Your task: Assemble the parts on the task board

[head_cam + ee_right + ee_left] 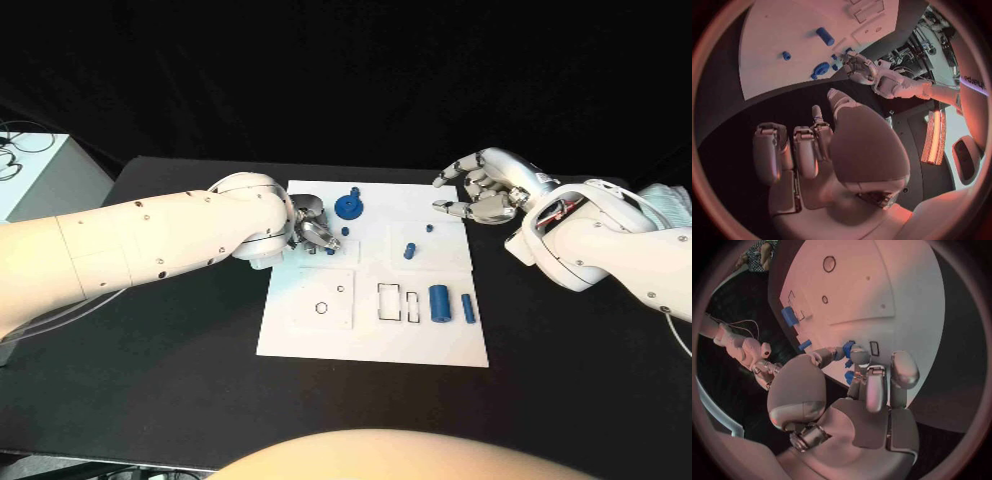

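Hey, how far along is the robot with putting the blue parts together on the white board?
Early, by the look of it. A blue round gear-like part and a small blue peg already sit on the white task board. The left hand is working a small blue piece at the board's edge; the right hand hovers with nothing in it. Two blue cylinders lie loose beside dark outlined slots.

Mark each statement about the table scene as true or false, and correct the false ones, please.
1. The left hand is over the task board. True.
2. The right hand holds a blue part. False: it holds nothing and sits at the board's far right corner.
3. Two blue cylinders lie side by side on the board. True.
4. The blue gear lies on the black table. False: it is on the board.
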`<act>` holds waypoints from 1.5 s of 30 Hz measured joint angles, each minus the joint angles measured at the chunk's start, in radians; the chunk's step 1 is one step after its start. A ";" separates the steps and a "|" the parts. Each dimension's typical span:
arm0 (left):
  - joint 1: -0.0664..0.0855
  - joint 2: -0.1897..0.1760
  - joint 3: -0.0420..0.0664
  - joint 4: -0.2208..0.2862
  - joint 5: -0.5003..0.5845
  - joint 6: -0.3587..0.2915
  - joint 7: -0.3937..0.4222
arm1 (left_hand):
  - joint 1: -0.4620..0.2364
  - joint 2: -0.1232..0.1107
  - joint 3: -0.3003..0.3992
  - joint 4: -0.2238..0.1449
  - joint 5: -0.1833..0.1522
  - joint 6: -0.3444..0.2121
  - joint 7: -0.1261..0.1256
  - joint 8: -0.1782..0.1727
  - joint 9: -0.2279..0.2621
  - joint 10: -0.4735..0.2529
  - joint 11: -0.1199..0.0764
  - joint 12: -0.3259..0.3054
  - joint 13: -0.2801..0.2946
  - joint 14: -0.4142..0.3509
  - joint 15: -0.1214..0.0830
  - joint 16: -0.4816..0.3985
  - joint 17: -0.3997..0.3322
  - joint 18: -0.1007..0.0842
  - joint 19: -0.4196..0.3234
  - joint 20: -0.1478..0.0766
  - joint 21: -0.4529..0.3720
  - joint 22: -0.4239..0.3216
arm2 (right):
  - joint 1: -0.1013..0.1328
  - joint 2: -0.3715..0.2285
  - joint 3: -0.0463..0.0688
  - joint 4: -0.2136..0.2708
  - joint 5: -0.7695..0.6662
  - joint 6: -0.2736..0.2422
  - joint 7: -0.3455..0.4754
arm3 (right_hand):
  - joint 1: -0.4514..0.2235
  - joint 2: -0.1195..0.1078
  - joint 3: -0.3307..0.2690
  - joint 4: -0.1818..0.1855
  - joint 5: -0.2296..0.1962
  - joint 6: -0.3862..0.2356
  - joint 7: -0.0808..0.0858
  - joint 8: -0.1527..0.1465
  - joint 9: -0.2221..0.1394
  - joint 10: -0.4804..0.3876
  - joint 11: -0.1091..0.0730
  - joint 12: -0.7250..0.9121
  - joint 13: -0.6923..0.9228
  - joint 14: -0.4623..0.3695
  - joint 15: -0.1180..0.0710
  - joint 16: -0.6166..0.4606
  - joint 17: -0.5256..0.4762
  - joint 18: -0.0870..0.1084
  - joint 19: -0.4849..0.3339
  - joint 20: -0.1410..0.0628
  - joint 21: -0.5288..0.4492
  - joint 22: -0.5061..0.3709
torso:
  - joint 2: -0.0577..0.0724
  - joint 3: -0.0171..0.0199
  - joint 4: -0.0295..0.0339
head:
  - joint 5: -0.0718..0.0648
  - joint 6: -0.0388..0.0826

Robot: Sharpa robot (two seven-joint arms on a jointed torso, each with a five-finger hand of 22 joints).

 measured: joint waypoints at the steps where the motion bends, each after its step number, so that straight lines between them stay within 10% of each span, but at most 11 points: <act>1: 0.000 0.000 0.000 0.000 0.000 0.001 0.000 | 0.000 0.000 -0.002 -0.002 0.000 0.000 0.000 0.000 0.000 0.000 0.000 0.000 -0.001 0.000 -0.001 0.000 0.000 -0.007 0.000 0.000 0.000 0.000 | 0.000 0.000 0.000 0.000 0.000 0.000 0.000 | 0.000 0.000 0.000 0.000 0.000 0.000 0.000 0.000 0.000 0.000 0.000 0.000 0.000 0.000 0.000 0.000 0.000 0.000 0.000 0.000 -0.001 0.000 | 0.000 0.0000 0.0002 | 0.000 -0.001; 23: 0.000 -0.001 0.000 -0.002 0.000 0.015 0.001 | -0.027 -0.021 -0.063 -0.062 -0.009 0.034 -0.030 -0.011 -0.027 0.002 -0.002 0.000 -0.015 0.004 -0.004 0.000 0.000 -0.007 0.007 -0.007 -0.008 -0.005 | 0.000 -0.002 0.000 0.000 0.001 0.000 0.001 | -0.008 0.000 0.000 0.000 0.000 0.000 0.000 0.000 0.000 0.000 0.000 0.000 0.000 0.000 0.000 -0.004 0.000 0.000 0.000 0.000 -0.008 0.001 | -0.001 -0.0012 0.0005 | 0.000 -0.002; 45: -0.003 -0.015 0.001 0.007 0.001 0.014 0.004 | -0.015 -0.026 -0.324 0.123 -0.039 0.044 -0.034 -0.017 -0.042 -0.006 -0.002 0.004 -0.026 0.004 -0.004 0.000 0.000 -0.007 0.014 -0.007 -0.016 -0.005 | -0.004 -0.002 0.000 -0.003 0.002 -0.001 0.001 | -0.016 0.000 0.008 -0.002 0.000 0.000 0.000 0.000 -0.002 0.000 0.000 0.000 0.000 0.000 0.000 -0.008 0.000 0.000 0.000 0.000 -0.013 0.000 | -0.001 -0.0010 -0.0004 | -0.002 0.004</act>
